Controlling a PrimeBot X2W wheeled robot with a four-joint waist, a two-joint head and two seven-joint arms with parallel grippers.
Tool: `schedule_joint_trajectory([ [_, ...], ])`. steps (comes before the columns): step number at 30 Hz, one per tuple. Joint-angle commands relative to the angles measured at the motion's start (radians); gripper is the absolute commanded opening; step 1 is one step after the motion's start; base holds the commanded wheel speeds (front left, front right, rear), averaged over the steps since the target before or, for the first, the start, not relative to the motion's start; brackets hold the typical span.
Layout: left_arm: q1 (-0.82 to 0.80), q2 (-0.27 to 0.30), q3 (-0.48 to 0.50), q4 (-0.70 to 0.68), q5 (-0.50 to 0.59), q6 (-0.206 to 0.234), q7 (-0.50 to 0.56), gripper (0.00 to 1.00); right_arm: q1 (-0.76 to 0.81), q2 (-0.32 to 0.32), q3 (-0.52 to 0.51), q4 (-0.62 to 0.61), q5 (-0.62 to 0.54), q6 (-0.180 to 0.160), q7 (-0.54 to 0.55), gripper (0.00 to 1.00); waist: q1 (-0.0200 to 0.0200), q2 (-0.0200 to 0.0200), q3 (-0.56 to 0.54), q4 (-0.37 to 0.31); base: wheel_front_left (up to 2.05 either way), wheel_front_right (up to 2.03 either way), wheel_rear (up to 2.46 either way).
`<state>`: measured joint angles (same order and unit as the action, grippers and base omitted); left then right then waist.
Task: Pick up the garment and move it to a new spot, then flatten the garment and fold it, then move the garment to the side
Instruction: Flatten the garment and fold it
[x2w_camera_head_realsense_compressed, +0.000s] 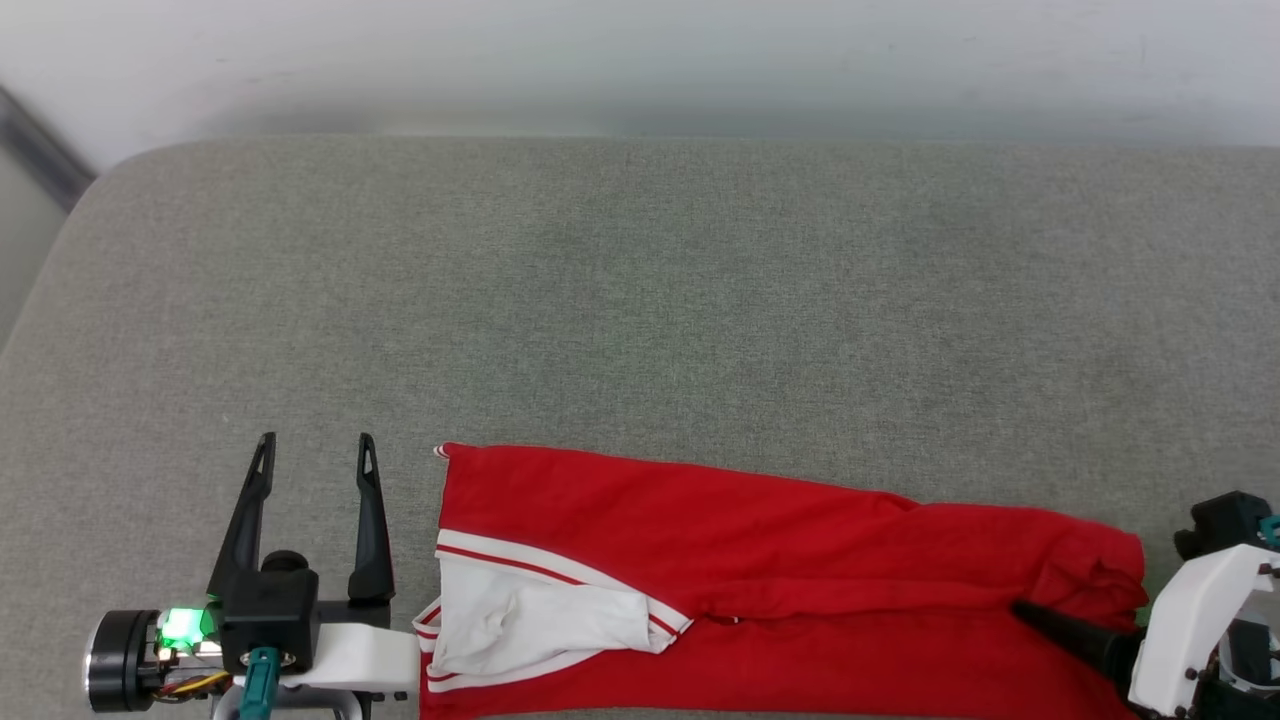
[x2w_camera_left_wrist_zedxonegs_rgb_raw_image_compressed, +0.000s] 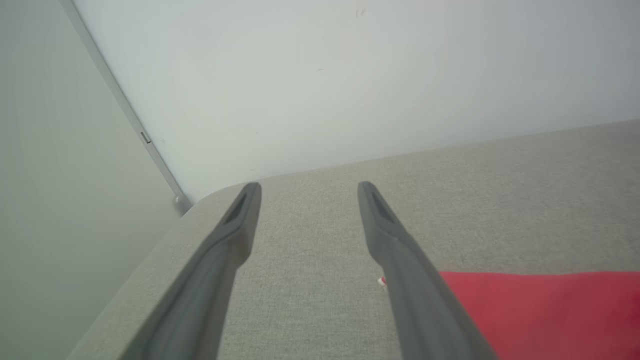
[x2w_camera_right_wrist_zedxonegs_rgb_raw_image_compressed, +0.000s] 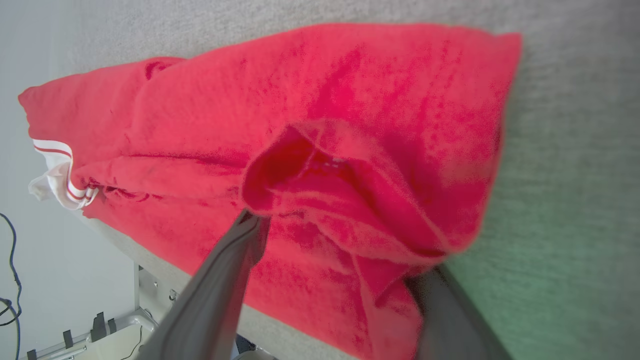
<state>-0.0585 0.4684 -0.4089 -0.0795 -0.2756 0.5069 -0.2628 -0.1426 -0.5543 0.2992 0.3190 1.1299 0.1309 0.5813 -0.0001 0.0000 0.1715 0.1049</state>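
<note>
Head view first: where is the shirt?

— The shirt (x2w_camera_head_realsense_compressed: 750, 530) lies on the grey fabric-covered bench (x2w_camera_head_realsense_compressed: 640, 300), stretched left to right along its near edge. Plain red is showing, and the cloth is doubled over lengthwise. At its left end a white sleeve (x2w_camera_head_realsense_compressed: 530, 615) with red-and-white striped trim is folded on top of the red.

— And the left claw?

— The left claw (x2w_camera_head_realsense_compressed: 317, 440) is over bare bench just beside the shirt's left end, its fingers clear of the cloth. The two dark fingers are spread wide with nothing between them. The left wrist view agrees: grey bench between the fingers, a red corner by the right-hand one, the pale wall (x2w_camera_left_wrist_zedxonegs_rgb_raw_image_compressed: 350, 75) beyond.

— The right one?

— The right claw (x2w_camera_right_wrist_zedxonegs_rgb_raw_image_compressed: 340, 247) is at the shirt's other end, where the cloth is bunched. In the right wrist view its fingers stand well apart, and a rumpled fold of red sits between them — one tip pokes in under the fold, the other is covered by cloth. So it is spread, not pressed together on the fold. In the head view one dark finger (x2w_camera_head_realsense_compressed: 1060, 625) lies across the red at the lower right.
</note>
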Motion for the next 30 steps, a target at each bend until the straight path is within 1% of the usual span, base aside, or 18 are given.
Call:
schedule_joint_trajectory([
  [1, 0.014, -0.012, 0.010, 0.002, 0.016, -0.006, -0.002, 1.00, 0.055, 0.040, 0.043, 0.015, 0.007, 0.000, 0.029, 1.00, 0.0001, 0.0000, 0.002, 0.001, 0.00, 0.00, 0.00],
  [6, 0.045, -0.074, 0.070, 0.010, 0.087, -0.033, -0.002, 1.00, 0.066, 0.047, 0.082, 0.006, 0.015, -0.001, 0.058, 0.99, 0.0001, 0.0000, 0.001, 0.006, 0.00, 0.00, 0.00],
  [7, 0.050, -0.085, 0.080, 0.011, 0.101, -0.039, -0.002, 1.00, 0.064, 0.041, 0.084, 0.000, 0.009, -0.001, 0.049, 0.43, 0.0001, 0.0000, 0.000, 0.006, 0.00, 0.00, 0.00],
  [8, 0.057, -0.096, 0.086, 0.016, 0.113, -0.045, -0.003, 1.00, 0.060, 0.036, 0.081, -0.002, 0.004, -0.001, 0.035, 0.13, 0.0001, 0.0000, -0.002, 0.006, 0.00, 0.00, 0.00],
  [9, 0.062, -0.108, 0.094, 0.019, 0.124, -0.049, -0.003, 1.00, 0.054, 0.032, 0.079, -0.004, 0.003, -0.001, 0.025, 0.00, 0.0001, 0.0000, -0.004, 0.005, 0.00, 0.00, 0.00],
  [15, 0.096, -0.164, 0.126, 0.042, 0.180, -0.079, -0.003, 1.00, 0.015, -0.007, 0.046, -0.021, 0.004, -0.001, -0.032, 0.00, 0.0001, 0.0000, -0.027, -0.002, 0.00, 0.00, 0.00],
  [19, 0.119, -0.187, 0.139, 0.045, 0.210, -0.092, -0.002, 1.00, -0.002, -0.042, 0.022, -0.031, 0.009, -0.001, -0.062, 0.00, 0.0001, 0.0000, -0.049, -0.006, 0.00, 0.00, 0.00],
  [27, 0.153, -0.211, 0.160, 0.041, 0.239, -0.108, -0.002, 1.00, 0.016, -0.173, -0.030, 0.019, -0.018, -0.001, -0.063, 0.00, 0.0001, 0.0000, -0.080, -0.006, 0.00, 0.00, 0.00],
  [30, 0.163, -0.216, 0.168, 0.040, 0.247, -0.112, -0.002, 1.00, 0.028, -0.205, -0.032, 0.022, -0.023, 0.000, -0.039, 0.00, 0.0001, 0.0000, -0.090, -0.006, 0.00, 0.00, 0.00],
])
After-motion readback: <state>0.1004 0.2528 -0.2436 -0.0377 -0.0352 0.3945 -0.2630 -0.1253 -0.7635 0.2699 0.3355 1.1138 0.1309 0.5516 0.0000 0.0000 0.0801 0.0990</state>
